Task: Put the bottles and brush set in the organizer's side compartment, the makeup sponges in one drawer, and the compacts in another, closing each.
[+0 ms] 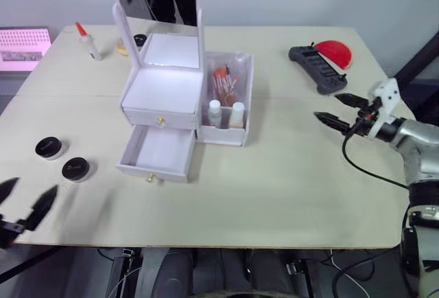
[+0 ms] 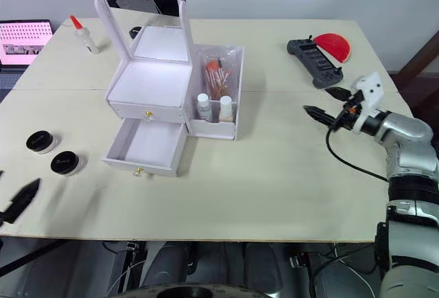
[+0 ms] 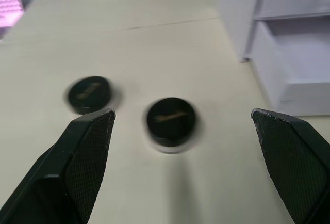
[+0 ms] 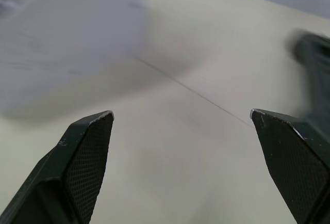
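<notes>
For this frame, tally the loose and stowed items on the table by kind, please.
Black round compacts: 3
Small white bottles in the organizer's side compartment: 2
Brush set in the side compartment: 1
Red-tipped bottle at the far left: 1
Black controller-like device: 1
Red half-disc: 1
Tan round item behind the organizer: 1
Total: 10

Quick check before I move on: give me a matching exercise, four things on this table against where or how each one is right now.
Things:
1. lower drawer
2. brush set
3. two front compacts
4. left gripper

States:
A. on the bare table, left of the organizer
B. open, holding nothing
C. pulled out, nothing visible in it
D. standing in the side compartment

Pairs: 1-C, 2-D, 3-A, 4-B
</notes>
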